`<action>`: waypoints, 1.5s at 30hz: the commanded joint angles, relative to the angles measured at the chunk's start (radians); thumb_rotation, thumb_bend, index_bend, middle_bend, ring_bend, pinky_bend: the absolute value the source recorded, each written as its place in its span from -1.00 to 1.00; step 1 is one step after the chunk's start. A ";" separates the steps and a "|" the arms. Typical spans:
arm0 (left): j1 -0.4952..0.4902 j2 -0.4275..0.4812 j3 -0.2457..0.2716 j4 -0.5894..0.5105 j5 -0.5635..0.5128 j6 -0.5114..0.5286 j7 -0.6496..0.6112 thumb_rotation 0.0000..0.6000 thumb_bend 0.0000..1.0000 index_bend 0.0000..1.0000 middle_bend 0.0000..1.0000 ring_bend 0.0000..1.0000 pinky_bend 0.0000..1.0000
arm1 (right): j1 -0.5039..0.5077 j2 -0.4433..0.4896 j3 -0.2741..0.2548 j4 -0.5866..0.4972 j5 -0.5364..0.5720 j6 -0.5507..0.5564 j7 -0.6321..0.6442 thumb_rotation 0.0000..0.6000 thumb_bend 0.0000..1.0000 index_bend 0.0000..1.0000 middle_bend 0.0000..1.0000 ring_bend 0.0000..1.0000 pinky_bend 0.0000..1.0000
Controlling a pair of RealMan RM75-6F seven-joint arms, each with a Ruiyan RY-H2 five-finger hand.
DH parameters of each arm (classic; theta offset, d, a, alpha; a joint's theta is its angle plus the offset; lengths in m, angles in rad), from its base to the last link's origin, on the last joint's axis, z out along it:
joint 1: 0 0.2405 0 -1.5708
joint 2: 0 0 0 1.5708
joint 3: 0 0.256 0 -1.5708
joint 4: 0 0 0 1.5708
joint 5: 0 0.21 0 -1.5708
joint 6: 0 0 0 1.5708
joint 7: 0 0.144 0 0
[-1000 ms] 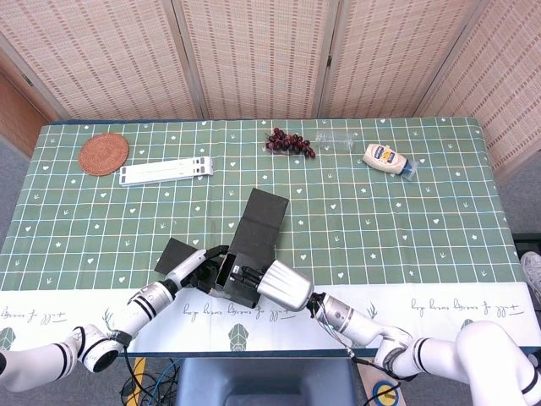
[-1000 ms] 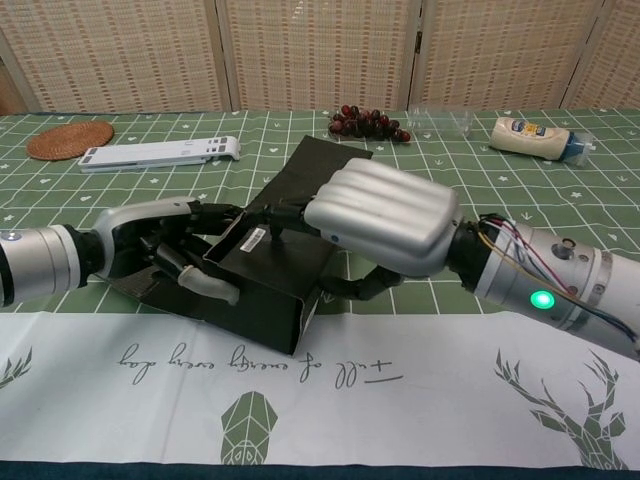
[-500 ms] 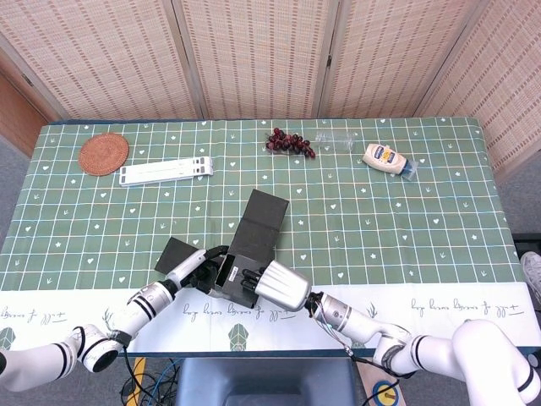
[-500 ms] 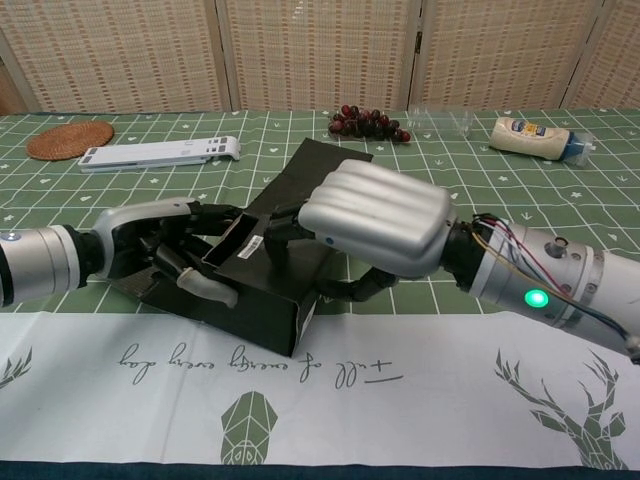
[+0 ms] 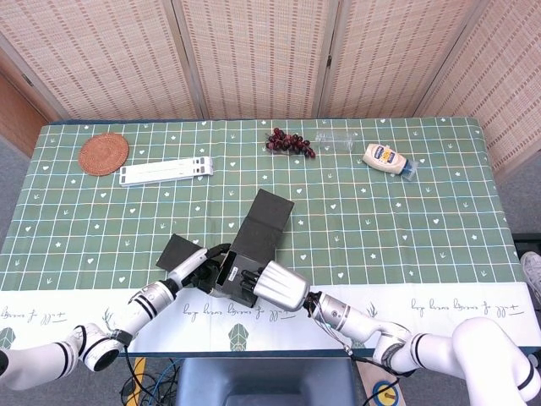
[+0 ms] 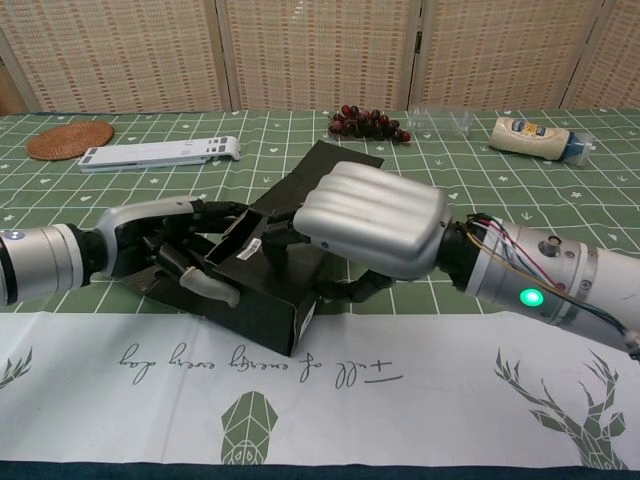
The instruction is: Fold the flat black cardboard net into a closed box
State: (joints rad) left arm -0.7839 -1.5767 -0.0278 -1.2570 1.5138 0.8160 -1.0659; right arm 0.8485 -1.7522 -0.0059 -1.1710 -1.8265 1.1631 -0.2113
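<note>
Chest view: the black cardboard net [image 6: 268,285], half-formed at the table's near edge, now has its near flap tipped further inward. Left hand [image 6: 170,255] grips the side wall; right hand [image 6: 372,225] presses down over it. Closure is advancing, not complete.

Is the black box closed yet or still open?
Still open: the black box has its long lid flap sticking out unfolded, and both hands hold its body.
</note>
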 commanded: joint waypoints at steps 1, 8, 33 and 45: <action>-0.001 0.001 0.002 0.001 0.002 0.000 -0.007 1.00 -0.74 -0.72 -0.63 0.24 0.91 | 0.001 0.001 0.000 -0.006 0.000 -0.001 -0.003 1.00 -0.32 -0.20 -0.25 0.55 1.00; -0.001 0.005 0.007 0.001 0.005 0.003 -0.022 1.00 -0.74 -0.72 -0.63 0.24 0.91 | 0.003 0.005 0.005 -0.018 0.009 -0.012 -0.018 1.00 -0.32 -0.20 -0.25 0.55 1.00; 0.002 0.014 0.014 -0.009 0.004 0.012 -0.045 1.00 -0.74 -0.66 -0.63 0.25 0.91 | 0.044 0.048 0.006 -0.083 0.038 -0.139 -0.122 1.00 -0.31 -0.20 -0.25 0.55 1.00; 0.005 0.020 0.015 -0.015 0.001 0.012 -0.055 1.00 -0.74 -0.66 -0.63 0.25 0.91 | 0.086 0.080 0.013 -0.123 0.056 -0.226 -0.159 1.00 -0.06 0.02 0.03 0.61 1.00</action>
State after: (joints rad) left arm -0.7787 -1.5566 -0.0125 -1.2718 1.5145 0.8282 -1.1204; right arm 0.9328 -1.6735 0.0056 -1.2912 -1.7725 0.9400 -0.3683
